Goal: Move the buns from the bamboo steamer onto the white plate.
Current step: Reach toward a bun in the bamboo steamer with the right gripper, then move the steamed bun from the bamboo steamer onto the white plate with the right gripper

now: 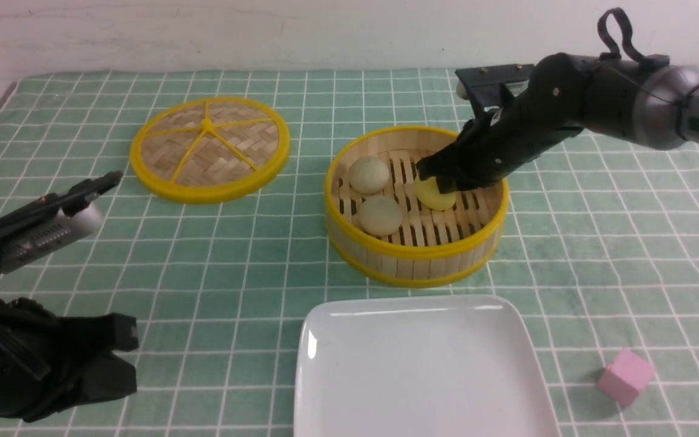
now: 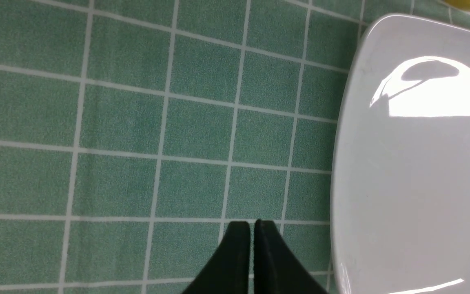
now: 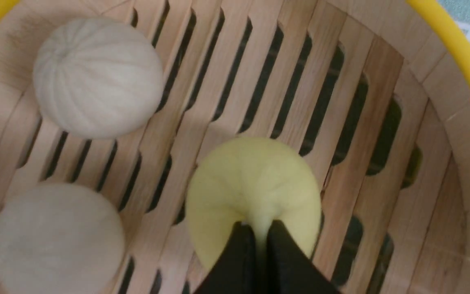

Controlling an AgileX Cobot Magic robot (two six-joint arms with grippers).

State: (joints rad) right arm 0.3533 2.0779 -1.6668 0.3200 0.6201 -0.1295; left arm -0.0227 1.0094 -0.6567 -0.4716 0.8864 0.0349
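Note:
The bamboo steamer (image 1: 416, 252) stands mid-table with three buns inside. Two pale beige buns (image 1: 369, 174) (image 1: 380, 215) lie on its left side. A yellow bun (image 1: 437, 197) lies to their right. My right gripper (image 1: 440, 182) reaches down into the steamer and is shut on the yellow bun (image 3: 251, 179), whose top is pinched between the black fingertips (image 3: 243, 232). The bun still looks to rest on the slats. The white plate (image 1: 416, 364) lies bare in front of the steamer. My left gripper (image 2: 252, 223) is shut and holds nothing, just left of the plate's rim (image 2: 341, 163).
A flat woven lid (image 1: 210, 149) with a yellow rim lies at the back left. A pink cube (image 1: 625, 376) sits right of the plate near the front. A green checked cloth (image 1: 234, 273) covers the table. The left arm (image 1: 34, 358) fills the front left corner.

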